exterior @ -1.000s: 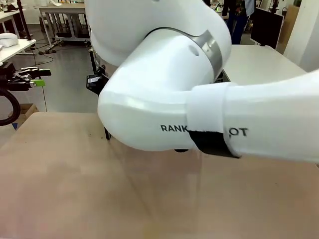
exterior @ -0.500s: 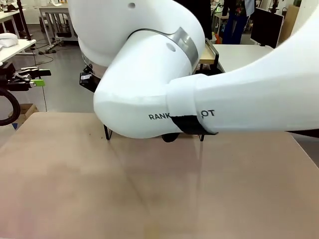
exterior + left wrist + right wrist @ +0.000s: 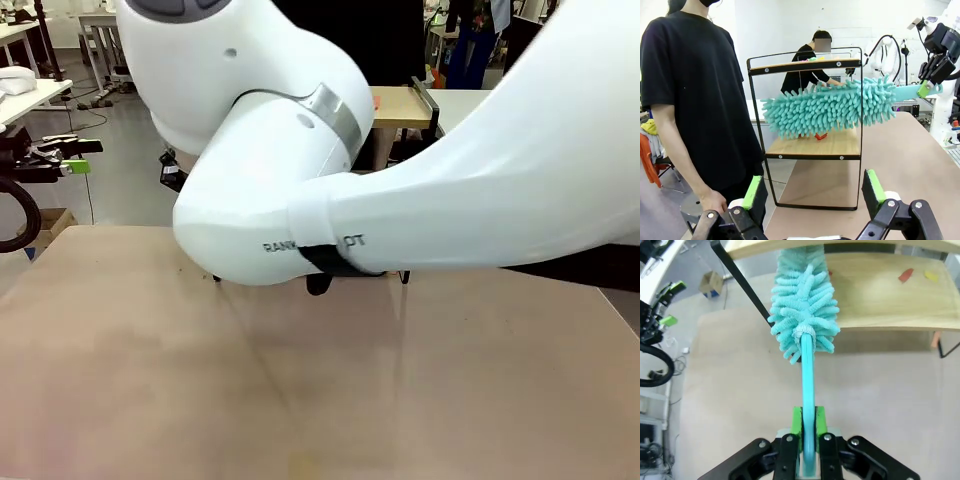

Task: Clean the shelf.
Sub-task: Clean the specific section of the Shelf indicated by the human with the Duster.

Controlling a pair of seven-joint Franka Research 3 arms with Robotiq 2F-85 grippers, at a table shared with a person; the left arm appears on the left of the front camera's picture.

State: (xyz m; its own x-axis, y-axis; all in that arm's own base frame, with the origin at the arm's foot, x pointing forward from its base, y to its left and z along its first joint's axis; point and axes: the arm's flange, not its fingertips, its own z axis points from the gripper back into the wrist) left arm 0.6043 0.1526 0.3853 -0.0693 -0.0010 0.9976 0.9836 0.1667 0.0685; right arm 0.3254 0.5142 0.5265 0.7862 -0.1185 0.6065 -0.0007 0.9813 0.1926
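Teal duster (image 3: 805,315) clenched by handle in right pincer (image 3: 808,424); shelf (image 3: 880,290) just ahead of it. Left pincer (image 3: 815,191) released, facing shelf (person (image 3: 690,90) beside). Should sweep head flat along lower board (image 3: 815,145), lightly.

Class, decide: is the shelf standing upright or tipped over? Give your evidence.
Upright. In the left wrist view the shelf stands on the table with both boards level and posts vertical.
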